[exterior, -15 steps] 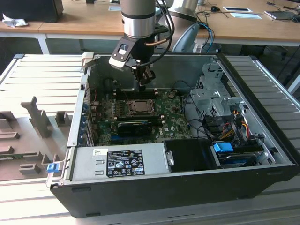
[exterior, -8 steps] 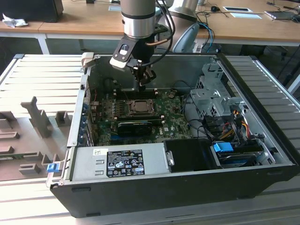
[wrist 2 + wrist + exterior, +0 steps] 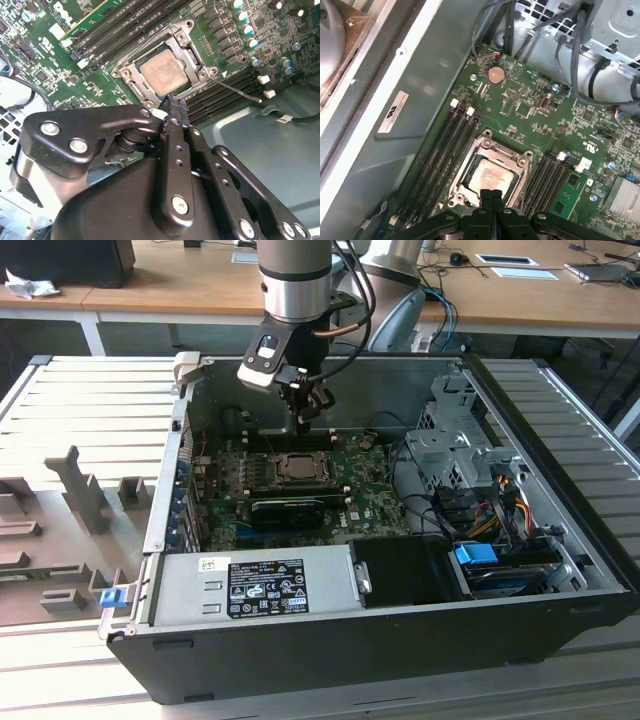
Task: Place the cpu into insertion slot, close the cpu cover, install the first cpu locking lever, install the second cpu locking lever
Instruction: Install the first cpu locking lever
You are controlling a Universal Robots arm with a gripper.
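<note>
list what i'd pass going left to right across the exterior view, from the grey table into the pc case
grey jig blocks → cpu → black shroud → yellow and orange wires

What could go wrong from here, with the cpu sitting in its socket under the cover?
1. The shut gripper has its tips some way above the cpu cover's edge. A small sideways slip could scrape the cpu or the green board.
2. One thin locking lever juts out loose over the memory slots, so the cover is probably not clamped, and the arm could snag or bend the lever.
</note>
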